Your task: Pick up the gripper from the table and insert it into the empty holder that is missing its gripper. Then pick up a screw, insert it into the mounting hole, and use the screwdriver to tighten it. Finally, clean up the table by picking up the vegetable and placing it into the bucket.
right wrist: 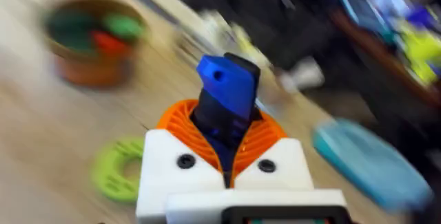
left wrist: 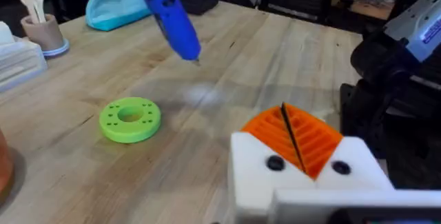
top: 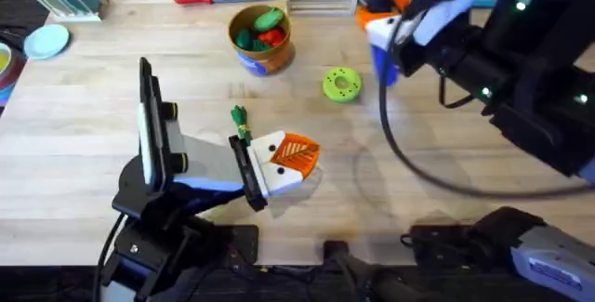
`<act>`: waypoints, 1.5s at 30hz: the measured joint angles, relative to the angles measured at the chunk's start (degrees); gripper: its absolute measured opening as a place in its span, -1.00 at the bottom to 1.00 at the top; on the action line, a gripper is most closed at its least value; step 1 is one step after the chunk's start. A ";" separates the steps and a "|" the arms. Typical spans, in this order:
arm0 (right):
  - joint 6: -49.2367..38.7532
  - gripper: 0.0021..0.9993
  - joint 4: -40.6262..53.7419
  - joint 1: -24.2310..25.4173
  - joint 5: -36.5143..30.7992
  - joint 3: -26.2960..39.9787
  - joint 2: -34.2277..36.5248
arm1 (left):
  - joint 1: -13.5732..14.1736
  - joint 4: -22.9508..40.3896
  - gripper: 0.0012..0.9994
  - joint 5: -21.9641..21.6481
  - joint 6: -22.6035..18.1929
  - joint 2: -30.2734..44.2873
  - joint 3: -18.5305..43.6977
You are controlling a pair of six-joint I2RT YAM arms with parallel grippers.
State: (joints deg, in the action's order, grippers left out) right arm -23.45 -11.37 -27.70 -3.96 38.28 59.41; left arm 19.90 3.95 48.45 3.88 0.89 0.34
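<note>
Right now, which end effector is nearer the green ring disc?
Judging by the overhead view, the right. The right end effector, holding the screwdriver, is just beyond the green ring disc. The left end effector sits farther off, on the near side of it.

Landmark: ring disc (top: 341, 85). Bucket (top: 261, 38) behind-left of it, produce inside. Screwdriver (top: 378, 23) just right, raised off table (top: 84, 135). Vegetable (top: 240, 122) front-left; left gripper (top: 290, 161) before it, near.
</note>
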 joint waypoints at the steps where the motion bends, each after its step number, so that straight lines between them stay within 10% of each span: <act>1: -1.11 -0.97 1.82 2.00 -2.88 0.00 0.78 | 0.00 0.02 -0.98 0.00 0.00 0.00 0.00; 14: -5.24 -0.97 12.32 18.43 -31.43 0.00 14.63 | 0.00 0.02 -0.98 0.00 0.00 0.02 0.00; 27: -7.91 -0.94 12.67 18.72 -36.95 0.02 30.43 | 0.00 0.00 -0.98 0.00 0.00 0.02 0.00; 30: -7.90 -0.65 12.49 18.35 -37.82 0.44 31.60 | 0.00 0.02 -0.98 0.00 0.00 0.02 0.00; 37: -8.51 0.94 11.84 17.92 -41.85 2.12 31.61 | 0.00 0.02 -0.98 0.00 0.00 0.02 0.00; 45: -6.78 0.98 12.44 17.68 -42.72 2.14 31.20 | 0.00 0.02 -0.98 0.00 0.00 0.01 0.00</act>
State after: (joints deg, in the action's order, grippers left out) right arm -30.24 1.07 -10.02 -46.68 40.42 90.61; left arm 19.90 3.97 48.45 3.88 0.90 0.34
